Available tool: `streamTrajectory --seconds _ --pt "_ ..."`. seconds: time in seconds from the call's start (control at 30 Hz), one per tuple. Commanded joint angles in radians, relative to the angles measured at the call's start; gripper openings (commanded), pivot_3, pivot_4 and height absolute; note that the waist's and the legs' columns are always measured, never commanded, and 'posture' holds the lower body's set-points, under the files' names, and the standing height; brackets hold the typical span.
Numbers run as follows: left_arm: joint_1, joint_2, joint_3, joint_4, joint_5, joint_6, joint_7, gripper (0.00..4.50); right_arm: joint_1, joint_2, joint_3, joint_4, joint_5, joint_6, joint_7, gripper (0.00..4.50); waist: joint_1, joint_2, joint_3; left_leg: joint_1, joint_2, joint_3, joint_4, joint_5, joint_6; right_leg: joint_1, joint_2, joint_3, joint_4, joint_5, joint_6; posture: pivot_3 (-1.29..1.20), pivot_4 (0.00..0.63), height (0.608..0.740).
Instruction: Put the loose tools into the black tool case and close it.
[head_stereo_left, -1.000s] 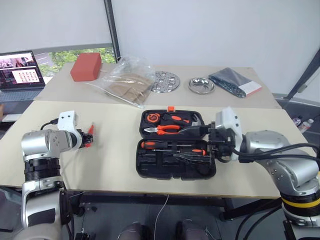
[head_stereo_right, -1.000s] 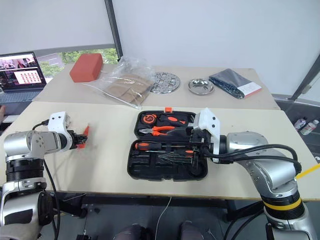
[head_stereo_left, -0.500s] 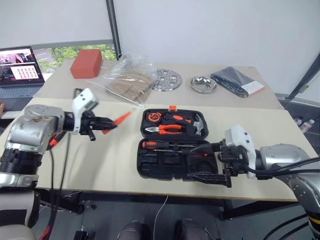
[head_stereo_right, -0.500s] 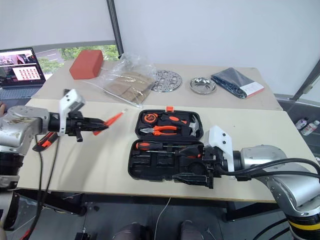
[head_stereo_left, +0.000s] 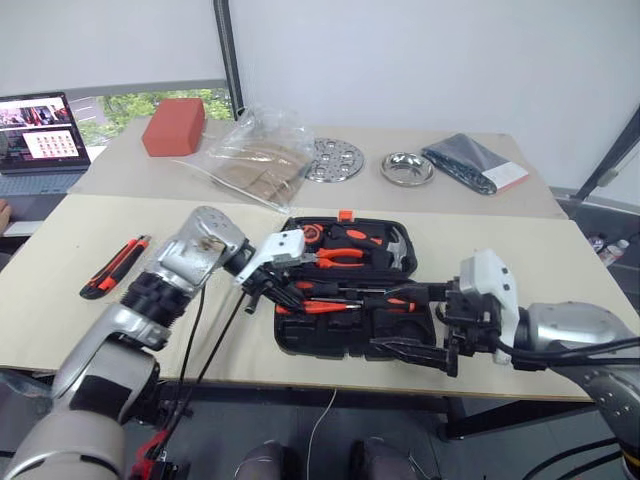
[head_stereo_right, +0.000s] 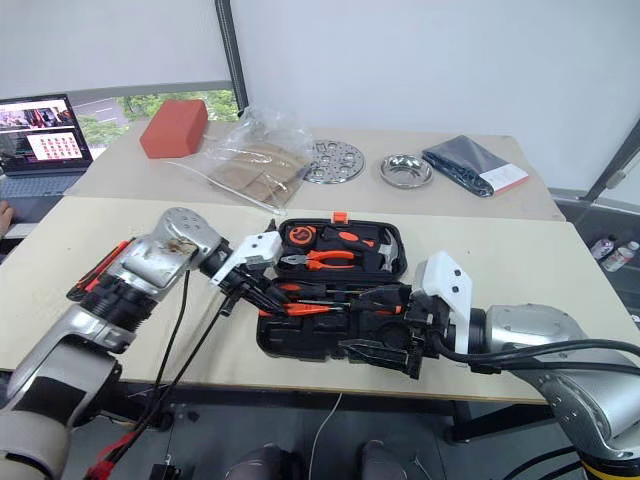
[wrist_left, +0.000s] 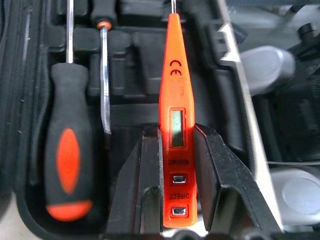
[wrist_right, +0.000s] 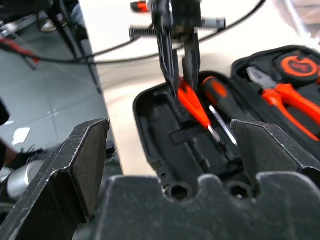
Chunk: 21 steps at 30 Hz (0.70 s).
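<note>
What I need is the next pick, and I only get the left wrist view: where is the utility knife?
Observer: The utility knife lies on the table, to the left of the black tool case and apart from it.
Operator: Is the right gripper in my way?
Observer: The right gripper is open at the case's near right corner, pointing in over the tray.
Operator: Is the lid half free?
Observer: No, the pliers, a hammer and a tape measure sit in it.
</note>
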Motion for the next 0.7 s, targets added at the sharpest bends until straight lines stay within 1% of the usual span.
streamTrajectory --seconds 0.03,0.17,0.37,0.43,0.47,0.5,0.53,0.57,0.6,0.63,0.7 --pt "-0.038 -0.043 -0.001 0.051 0.036 -0.022 0.008 0.41 0.002 0.008 -0.044 -0.033 0.042 0.002 -0.051 4.50 0.002 0.000 0.000 0.000 0.000 0.000 0.000 0.000 0.000 0.000 0.000 0.000 0.000 0.000 0.000 0.00 0.150 0.736" --pt "-0.053 -0.081 -0.019 0.113 0.084 -0.012 0.024 0.41 0.009 0.010 -0.044 -0.036 0.049 -0.006 -0.082 4.50 0.003 0.000 0.000 0.000 0.000 -0.001 0.001 -0.001 0.001 0.000 0.000 0.000 0.000 0.000 0.000 0.00 0.150 0.736" --pt "-0.042 -0.104 -0.015 0.129 0.118 -0.027 0.037 0.41 0.014 0.015 -0.046 -0.033 0.056 -0.018 -0.106 4.50 0.002 -0.001 0.000 0.000 0.000 -0.001 0.001 -0.001 0.002 0.000 -0.001 0.000 0.000 0.000 0.001 0.00 0.150 0.736" --pt "-0.038 -0.105 -0.007 0.123 0.116 -0.042 0.029 1.41 0.013 0.016 -0.043 -0.032 0.056 -0.021 -0.110 4.50 0.003 -0.001 0.000 0.000 0.000 -0.001 0.001 -0.001 0.002 0.001 -0.001 0.000 0.000 0.000 0.001 0.00 0.150 0.736" --pt "-0.037 -0.102 -0.002 0.115 0.113 -0.044 0.025 1.66 0.013 0.016 -0.043 -0.032 0.058 -0.021 -0.111 4.50 0.003 -0.001 0.000 0.000 0.000 -0.001 0.002 -0.001 0.002 0.001 -0.001 0.000 0.000 0.000 0.001 0.00 0.150 0.736" --pt "-0.034 -0.097 0.011 0.100 0.099 -0.046 0.011 2.02 0.014 0.017 -0.044 -0.032 0.060 -0.022 -0.113 4.50 0.003 -0.001 0.000 0.000 0.000 -0.001 0.002 -0.001 0.002 0.001 -0.001 0.000 0.000 0.000 0.001 0.00 0.150 0.736" --pt "-0.034 -0.091 0.025 0.084 0.081 -0.040 -0.005 2.50 0.014 0.018 -0.044 -0.032 0.062 -0.021 -0.115 4.50 0.003 -0.001 0.000 0.000 0.000 -0.001 0.002 -0.001 0.002 0.001 -0.001 0.000 0.000 0.000 0.001 0.00 0.150 0.736" --pt "-0.036 -0.085 0.039 0.072 0.066 -0.025 -0.018 2.76 0.015 0.019 -0.044 -0.033 0.064 -0.021 -0.116 4.50 0.003 -0.001 0.000 0.000 0.000 -0.001 0.002 -0.001 0.002 0.001 -0.001 0.000 0.000 0.000 0.001 0.00 0.150 0.736" --pt "-0.036 -0.074 0.059 0.058 0.044 -0.018 -0.030 3.11 0.018 0.020 -0.044 -0.035 0.068 -0.020 -0.117 4.50 0.003 -0.001 0.000 0.000 0.000 -0.001 0.002 -0.001 0.002 0.001 -0.001 0.000 0.000 0.000 0.001 0.00 0.150 0.736" --pt "-0.034 -0.058 0.071 0.042 0.016 -0.013 -0.035 3.48 0.021 0.020 -0.044 -0.037 0.071 -0.020 -0.119 4.50 0.002 -0.001 0.000 -0.001 0.000 -0.001 0.002 -0.001 0.002 0.001 -0.001 0.000 0.000 0.000 0.001 0.00 0.150 0.736" --pt "-0.017 0.004 0.082 -0.015 -0.089 0.009 -0.039 4.13 0.031 0.018 -0.045 -0.041 0.078 -0.020 -0.119 4.50 0.001 -0.001 0.000 -0.001 0.000 -0.001 0.002 -0.001 0.002 0.000 -0.001 0.000 0.000 0.000 0.001 0.00 0.150 0.736"
